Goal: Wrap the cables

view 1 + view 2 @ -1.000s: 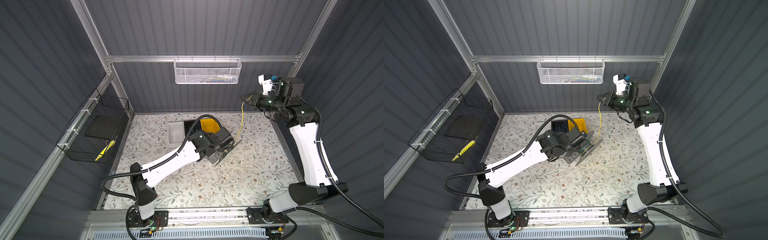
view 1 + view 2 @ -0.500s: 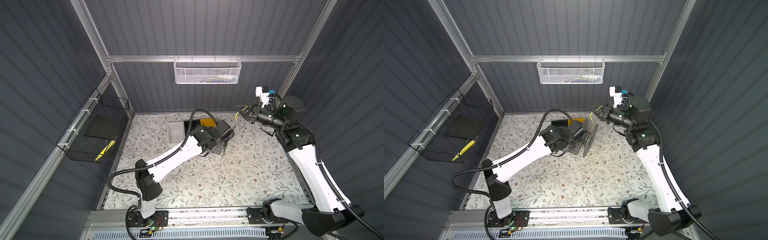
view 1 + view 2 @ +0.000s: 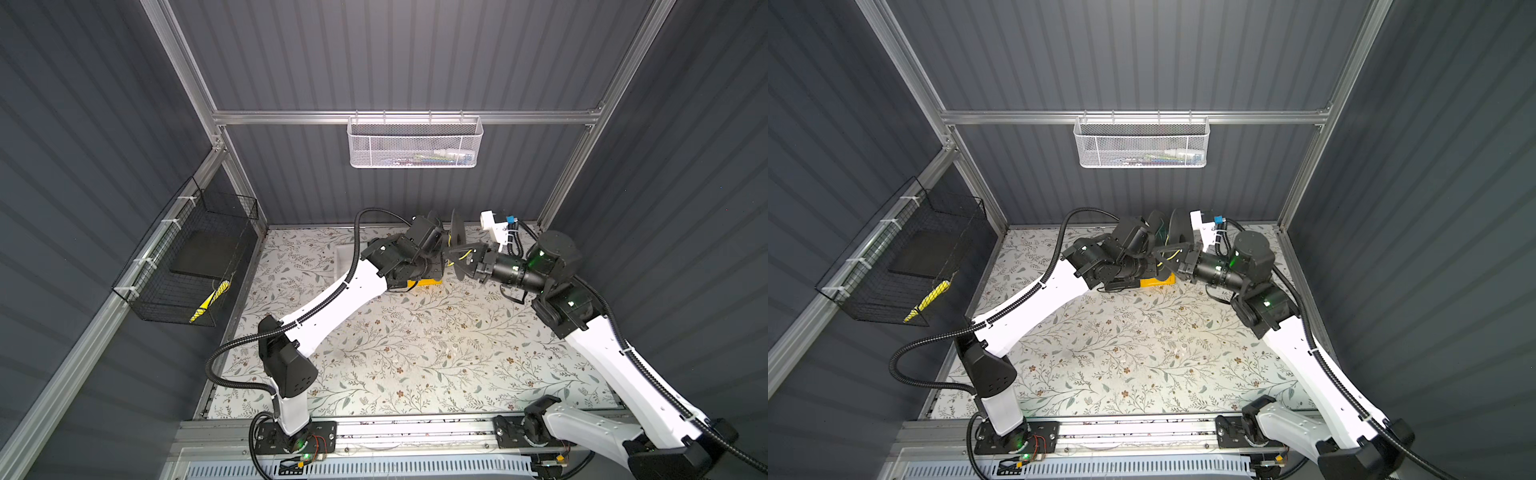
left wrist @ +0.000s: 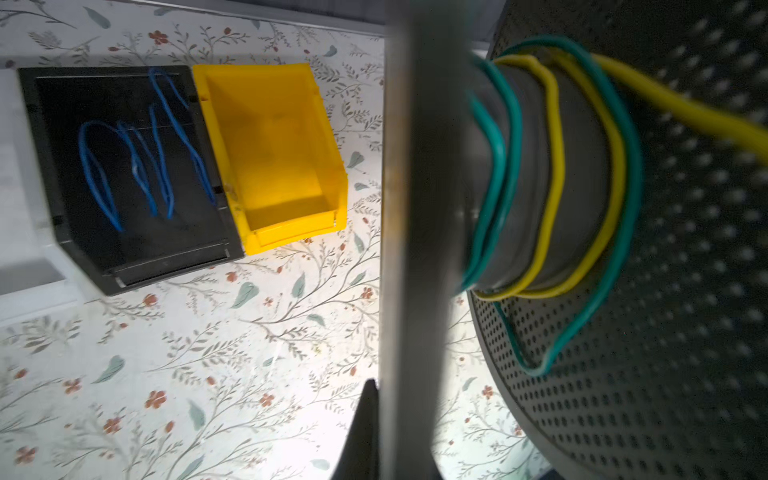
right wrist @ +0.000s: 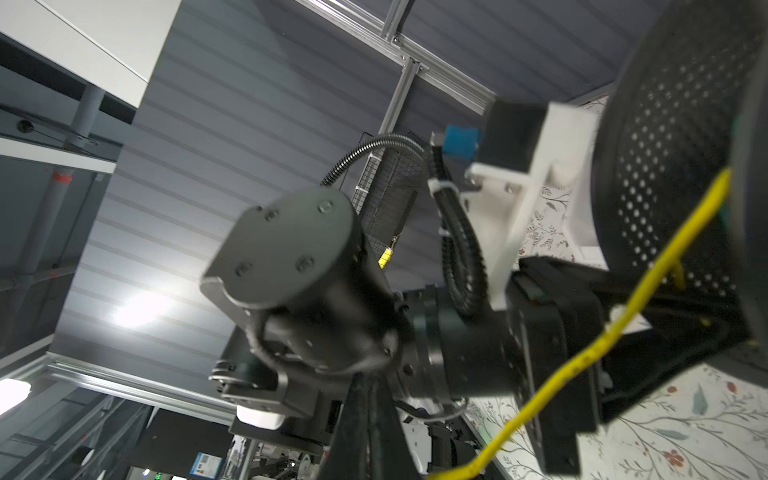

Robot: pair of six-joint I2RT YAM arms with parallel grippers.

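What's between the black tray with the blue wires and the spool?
The yellow bin, touching the black tray, then a strip of bare tablecloth before the spool flange. The left wrist view shows it.

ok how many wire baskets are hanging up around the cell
2: a white mesh basket hung high at the back, and a black wire basket hung on the left side. None appear hidden.

On my spool (image 4: 673, 270) the flanges were matt and perforated, the hub smooth. The cable (image 4: 552, 137) wore glossy plastic. At the spool's seven o'clock, the yellow bin (image 3: 1157, 282) was smooth plastic.
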